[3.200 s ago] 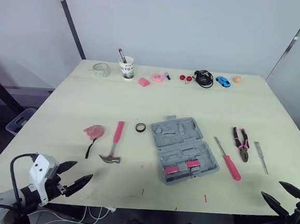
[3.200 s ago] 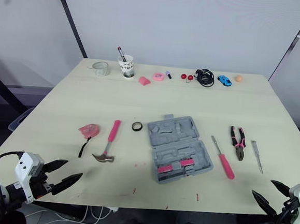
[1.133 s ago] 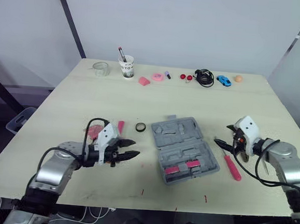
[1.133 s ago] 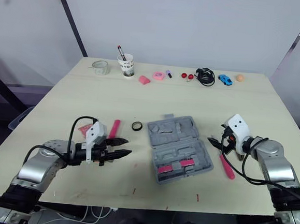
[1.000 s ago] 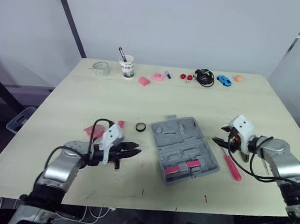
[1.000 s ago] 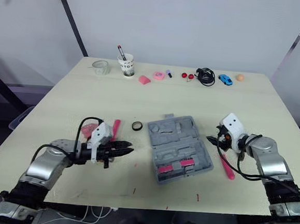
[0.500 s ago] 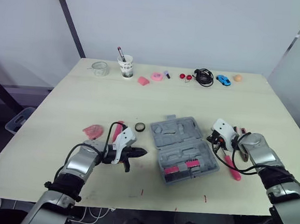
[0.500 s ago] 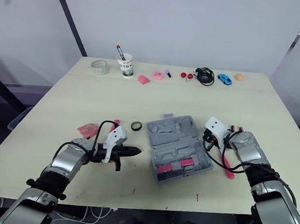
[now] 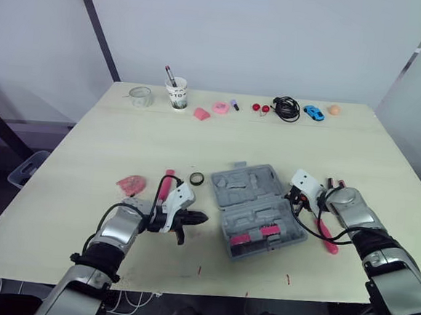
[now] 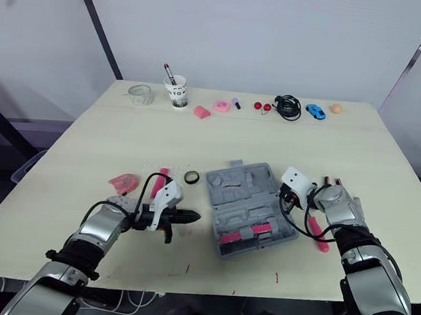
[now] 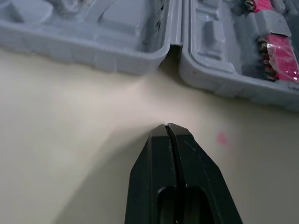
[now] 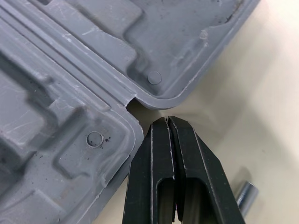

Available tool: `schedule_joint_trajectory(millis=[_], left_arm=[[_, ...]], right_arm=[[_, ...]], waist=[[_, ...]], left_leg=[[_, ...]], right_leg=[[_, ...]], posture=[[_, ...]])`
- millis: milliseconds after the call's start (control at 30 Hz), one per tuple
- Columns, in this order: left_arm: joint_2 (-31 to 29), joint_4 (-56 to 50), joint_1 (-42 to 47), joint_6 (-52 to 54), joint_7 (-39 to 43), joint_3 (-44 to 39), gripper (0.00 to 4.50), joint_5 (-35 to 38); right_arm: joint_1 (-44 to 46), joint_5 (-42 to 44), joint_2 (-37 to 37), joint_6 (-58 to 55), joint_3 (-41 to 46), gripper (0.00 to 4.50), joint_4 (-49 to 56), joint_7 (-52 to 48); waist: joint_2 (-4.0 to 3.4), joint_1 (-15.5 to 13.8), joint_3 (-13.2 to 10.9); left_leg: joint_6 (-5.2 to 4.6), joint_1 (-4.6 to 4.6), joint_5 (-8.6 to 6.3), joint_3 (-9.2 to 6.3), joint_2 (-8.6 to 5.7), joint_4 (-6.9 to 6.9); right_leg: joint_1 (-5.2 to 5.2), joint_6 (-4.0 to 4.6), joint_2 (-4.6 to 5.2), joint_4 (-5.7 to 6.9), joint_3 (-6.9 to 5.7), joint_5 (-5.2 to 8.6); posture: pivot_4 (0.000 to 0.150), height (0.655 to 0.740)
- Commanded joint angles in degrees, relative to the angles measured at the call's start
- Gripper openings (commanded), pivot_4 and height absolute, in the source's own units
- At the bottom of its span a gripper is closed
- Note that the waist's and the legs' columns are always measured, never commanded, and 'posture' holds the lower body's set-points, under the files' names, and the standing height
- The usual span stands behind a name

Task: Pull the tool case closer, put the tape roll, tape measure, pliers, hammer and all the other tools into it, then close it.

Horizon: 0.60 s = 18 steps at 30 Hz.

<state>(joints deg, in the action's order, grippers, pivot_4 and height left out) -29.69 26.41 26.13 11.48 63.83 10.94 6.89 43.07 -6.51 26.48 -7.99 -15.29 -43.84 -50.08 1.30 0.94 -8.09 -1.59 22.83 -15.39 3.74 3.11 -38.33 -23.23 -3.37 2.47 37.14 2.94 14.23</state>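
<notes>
Lying toward the left of the bench (image 9: 87, 148) is the pink tape measure (image 9: 130, 185), with the hammer (image 9: 166, 184) just right of it, its head hidden behind the left arm, and the tape roll (image 9: 196, 178) a little further right. The left pincer (image 9: 201, 217) sits low over the bench, narrow and empty with its fingers pressed together. Its tip points at the left side of the case (image 9: 255, 197), near the hinge gap but apart from it. The grey case lies open and flat mid-bench, with pink bits in its near half. The right pincer (image 12: 167, 120) is pinched tight too, holding nothing, with its tip just beside the hinge notch on the case's right side. The screwdriver (image 9: 327, 238) lies under the right arm, and the pliers (image 9: 337, 185) lie just beyond it.
</notes>
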Motion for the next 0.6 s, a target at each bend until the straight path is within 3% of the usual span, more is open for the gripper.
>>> schedule_joint_trajectory(millis=[33,600], left_arm=[[0.82,0.24,0.59,-0.35,0.00,0.11,0.00,-0.12],[3.73,7.30,4.31,-2.37,0.41,1.71,0.00,-2.66]], right_arm=[[0.61,-0.20,-0.16,0.84,0.08,0.04,0.82,-1.13],[0.22,-0.57,-0.15,0.55,0.32,0.04,1.70,-2.07]], waist=[[0.00,0.00,0.00],[-0.02,-0.12,0.01]], left_leg=[[0.00,0.00,0.00,0.00,0.00,0.00],[0.00,-0.04,0.00,-0.01,-0.01,-0.03]], right_leg=[[0.00,0.00,0.00,0.00,0.00,0.00],[0.00,0.00,0.00,0.14,0.01,0.00]], posture=[[0.150,0.7400],[0.150,0.7400]])
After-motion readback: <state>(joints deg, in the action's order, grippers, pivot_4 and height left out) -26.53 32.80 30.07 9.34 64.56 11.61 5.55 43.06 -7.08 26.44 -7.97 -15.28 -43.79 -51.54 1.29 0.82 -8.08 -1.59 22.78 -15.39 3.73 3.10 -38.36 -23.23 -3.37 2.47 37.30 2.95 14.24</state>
